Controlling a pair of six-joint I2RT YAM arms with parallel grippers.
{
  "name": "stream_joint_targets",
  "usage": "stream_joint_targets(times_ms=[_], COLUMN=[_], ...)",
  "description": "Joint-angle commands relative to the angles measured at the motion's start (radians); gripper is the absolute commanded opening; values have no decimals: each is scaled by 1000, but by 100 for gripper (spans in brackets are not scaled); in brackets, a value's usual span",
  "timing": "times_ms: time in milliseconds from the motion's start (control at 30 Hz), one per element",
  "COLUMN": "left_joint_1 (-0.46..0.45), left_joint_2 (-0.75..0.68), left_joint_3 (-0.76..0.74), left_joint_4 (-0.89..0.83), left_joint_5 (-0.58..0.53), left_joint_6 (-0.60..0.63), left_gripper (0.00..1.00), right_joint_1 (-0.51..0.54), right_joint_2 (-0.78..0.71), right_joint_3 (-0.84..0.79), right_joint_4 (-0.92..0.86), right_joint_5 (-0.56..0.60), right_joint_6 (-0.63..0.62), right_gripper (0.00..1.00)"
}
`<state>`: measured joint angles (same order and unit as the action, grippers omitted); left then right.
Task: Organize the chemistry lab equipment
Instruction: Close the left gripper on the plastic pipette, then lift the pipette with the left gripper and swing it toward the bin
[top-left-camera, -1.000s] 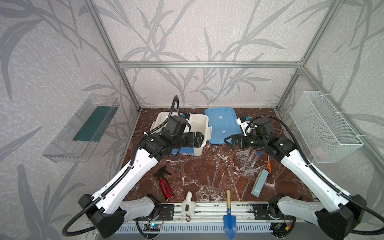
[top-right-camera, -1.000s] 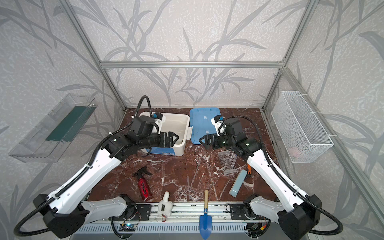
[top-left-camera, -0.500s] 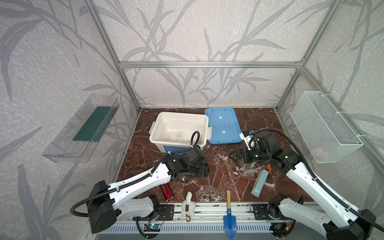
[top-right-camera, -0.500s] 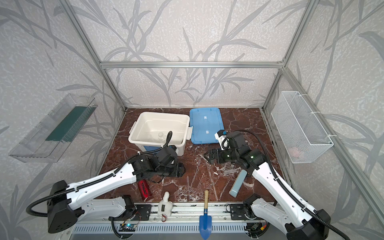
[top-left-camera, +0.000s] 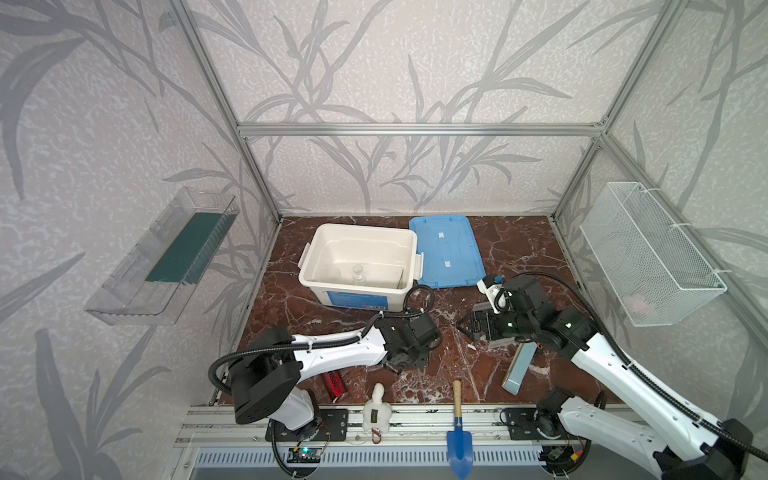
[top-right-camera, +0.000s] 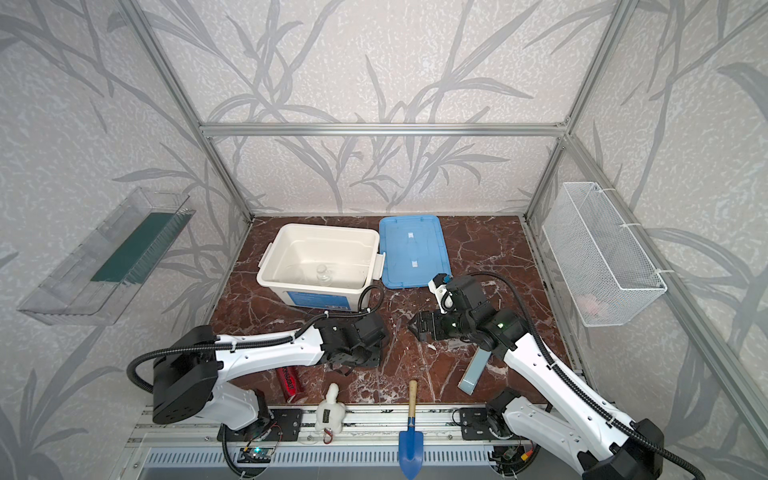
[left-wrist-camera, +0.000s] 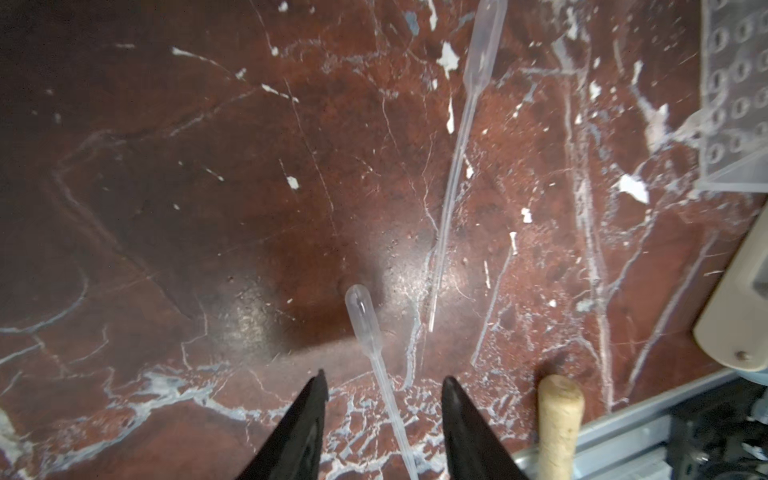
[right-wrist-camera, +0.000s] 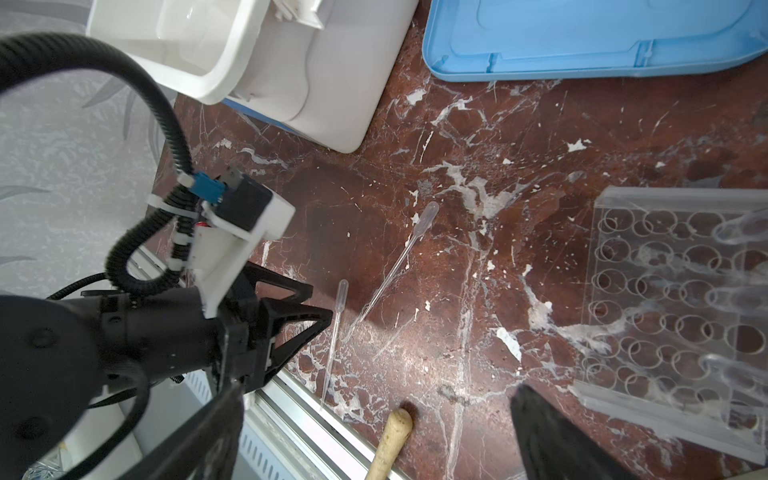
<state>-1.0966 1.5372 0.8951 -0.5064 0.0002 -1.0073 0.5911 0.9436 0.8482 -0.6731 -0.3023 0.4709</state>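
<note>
Straddling one plastic dropper (left-wrist-camera: 365, 320) on the marble tabletop (left-wrist-camera: 208, 166), my left gripper (left-wrist-camera: 383, 377) has its jaws partway apart. The thin stem runs between them and touches neither. A second dropper (left-wrist-camera: 457, 158) lies near, its tip close to the first one's bulb: two droppers in all. One wooden trowel handle (left-wrist-camera: 559, 415) sits just beside one jaw, outside the gap. One clear rack (right-wrist-camera: 673, 299) lies flat near my right gripper (right-wrist-camera: 379, 390), whose jaws are spread wide with nothing between them. Farther back stands one white box (top-left-camera: 361, 227) with one small bottle (top-left-camera: 358, 275) inside, and one blue lid (top-left-camera: 444, 253) lies beside it.
</note>
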Motion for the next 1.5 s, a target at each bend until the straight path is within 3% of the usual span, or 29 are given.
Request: stream_joint_targets(times_ms=[0, 300, 500, 767, 1100, 1233, 1467], left_joint_1=[-22, -34, -33, -23, 101, 102, 96], left_joint_2=[26, 128, 184, 242, 284, 299, 272], left_joint_3=[34, 63, 104, 190, 273, 267, 237], left_joint_4=[-40, -43, -82, -185, -221, -192, -213], left_joint_5=[-57, -47, -47, -84, -152, -102, -111], left_joint_6=[-29, -6, 8, 33, 176, 201, 198], left_gripper=[43, 32, 15, 3, 5, 11, 22], right_joint_1=[3, 2, 2, 2, 2, 2, 1], right_joint_2=[-11, -19, -16, -30, -34, -41, -39], right_joint_3=[-4, -27, -37, -34, -44, -32, -27], right_joint_4=[16, 23, 21, 12, 9, -20, -17], right_joint_5=[16, 37, 45, 58, 55, 80, 89], right_joint_6=[5, -6, -11, -20, -25, -44, -52], right_gripper=[98, 98, 98, 98, 98, 98, 98])
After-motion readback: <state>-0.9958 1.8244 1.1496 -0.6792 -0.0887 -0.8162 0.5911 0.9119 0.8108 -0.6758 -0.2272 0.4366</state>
